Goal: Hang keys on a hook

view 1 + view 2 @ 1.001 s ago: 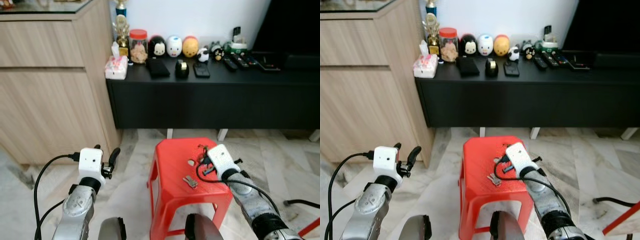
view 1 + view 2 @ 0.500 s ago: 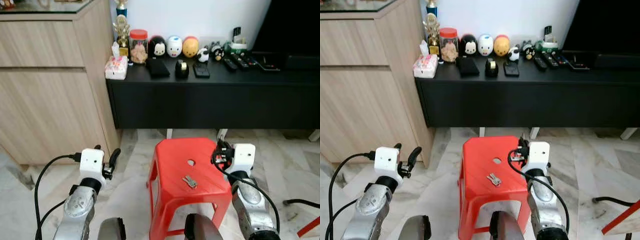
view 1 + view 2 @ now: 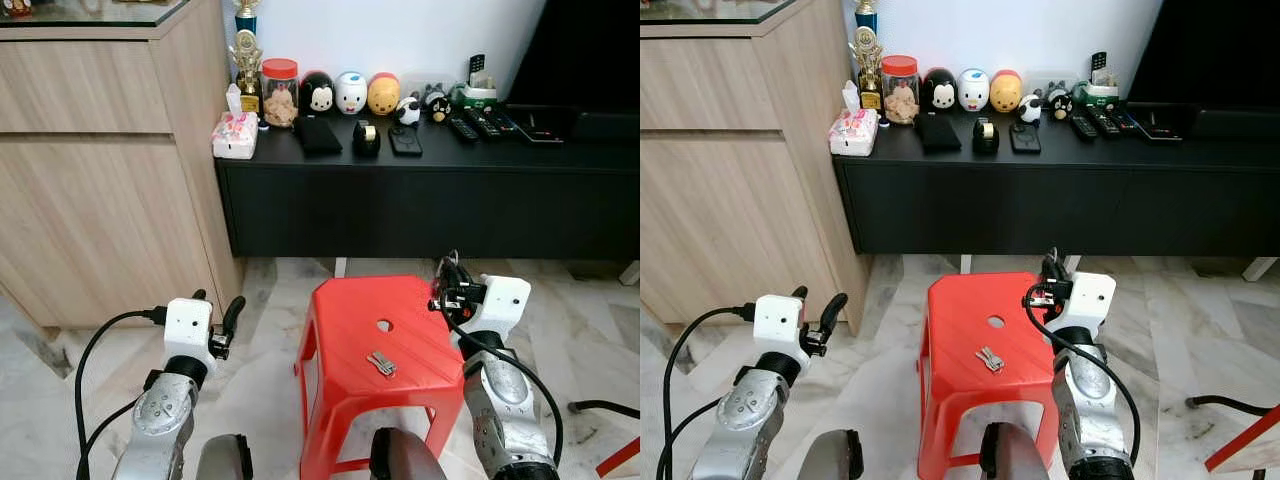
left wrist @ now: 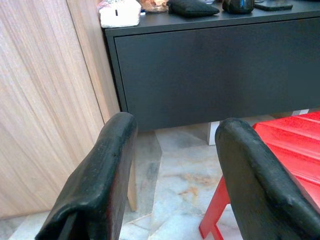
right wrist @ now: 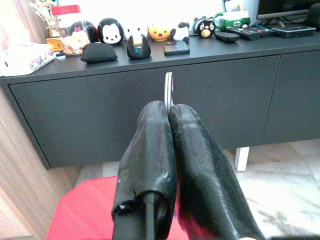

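Between the right tool's fingers: the keys [image 5: 168,87] show as a thin metal ring that stands out past the tips.
Right tool [image 5: 169,107]: pressed together on the keys, raised beside the far right corner of the red stool [image 3: 350,310], pointing toward the black worktop [image 3: 400,200].
Left tool [image 4: 172,130]: fingers apart, holding nothing, well to the left of the stool.
Below and left of the right tool: a small metal piece [image 3: 381,363] lies on the stool seat.
Doing the step well: keep the clamp firm and the ring free past the tips while carrying; I cannot tell where the hook is, so find it first.
Change from one second ago: the right tool was low over the seat, now it is lifted; the metal piece has not moved.
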`<state>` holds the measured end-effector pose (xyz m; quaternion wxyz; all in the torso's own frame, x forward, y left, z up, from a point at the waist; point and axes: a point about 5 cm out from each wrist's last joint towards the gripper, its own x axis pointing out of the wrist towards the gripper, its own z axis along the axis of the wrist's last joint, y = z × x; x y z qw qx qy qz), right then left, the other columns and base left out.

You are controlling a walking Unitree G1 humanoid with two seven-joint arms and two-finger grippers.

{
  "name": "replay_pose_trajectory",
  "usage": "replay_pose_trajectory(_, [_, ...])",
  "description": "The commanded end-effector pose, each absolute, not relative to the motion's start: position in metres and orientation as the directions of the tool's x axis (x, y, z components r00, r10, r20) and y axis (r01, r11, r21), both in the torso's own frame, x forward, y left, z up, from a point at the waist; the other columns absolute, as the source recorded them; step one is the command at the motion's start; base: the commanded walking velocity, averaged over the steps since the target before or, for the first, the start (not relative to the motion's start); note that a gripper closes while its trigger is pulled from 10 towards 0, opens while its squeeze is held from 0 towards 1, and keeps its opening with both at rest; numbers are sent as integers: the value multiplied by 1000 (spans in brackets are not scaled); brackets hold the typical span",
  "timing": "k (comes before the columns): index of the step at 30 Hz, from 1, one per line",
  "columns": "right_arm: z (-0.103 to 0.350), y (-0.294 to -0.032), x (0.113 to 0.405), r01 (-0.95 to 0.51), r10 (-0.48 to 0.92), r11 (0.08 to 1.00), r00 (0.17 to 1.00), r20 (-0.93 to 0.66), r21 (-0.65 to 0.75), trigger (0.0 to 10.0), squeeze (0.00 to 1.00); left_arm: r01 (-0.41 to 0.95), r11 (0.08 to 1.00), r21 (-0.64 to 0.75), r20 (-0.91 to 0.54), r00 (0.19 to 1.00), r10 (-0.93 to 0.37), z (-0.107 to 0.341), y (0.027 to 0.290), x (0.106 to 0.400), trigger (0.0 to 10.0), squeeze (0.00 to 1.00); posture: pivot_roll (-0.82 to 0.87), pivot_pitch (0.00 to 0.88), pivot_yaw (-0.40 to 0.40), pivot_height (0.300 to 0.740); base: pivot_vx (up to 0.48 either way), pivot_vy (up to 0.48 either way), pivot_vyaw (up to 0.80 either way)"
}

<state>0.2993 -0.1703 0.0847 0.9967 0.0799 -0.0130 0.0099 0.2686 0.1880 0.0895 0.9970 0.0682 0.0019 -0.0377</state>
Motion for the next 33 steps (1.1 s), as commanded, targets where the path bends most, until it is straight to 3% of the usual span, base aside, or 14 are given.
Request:
replay_pose_trajectory(1, [92, -175, 300, -20, 12, 987, 998, 54, 158, 10000, 0, 75, 988, 135, -12, 997, -74, 87, 188, 271, 10000, 0, 12, 0, -91, 631, 0, 0, 0])
replay_pose_trajectory(12, [94, -174, 301, -24, 16, 988, 998, 55, 153, 10000, 0, 16, 989, 150, -87, 996, -3, 66, 210, 270, 10000, 0, 12, 0, -94, 701, 0, 0, 0])
replay_pose_trajectory(19, [95, -173, 303, -27, 19, 988, 998, 57, 151, 10000, 0, -18, 989, 147, -214, 976, 49, 36, 225, 261, 10000, 0, 21, 0, -96, 740, 0, 0, 0])
replay_pose_trajectory(26, [93, -172, 303, -20, 12, 990, 998, 55, 140, 10000, 0, -58, 987, 153, -421, 899, 118, -12, 242, 233, 10000, 0, 26, 0, -94, 740, 0, 0, 0])
replay_pose_trajectory(31, [90, -171, 302, -19, 14, 991, 999, 41, 135, 10000, 0, -64, 989, 133, -567, 814, 129, -42, 241, 209, 10000, 0, 32, 0, -97, 740, 0, 0, 0])
replay_pose_trajectory(33, [89, -170, 302, -20, 15, 991, 999, 39, 134, 10000, 0, -63, 989, 135, -654, 744, 136, -59, 236, 192, 10000, 0, 22, 0, -93, 740, 0, 0, 0])
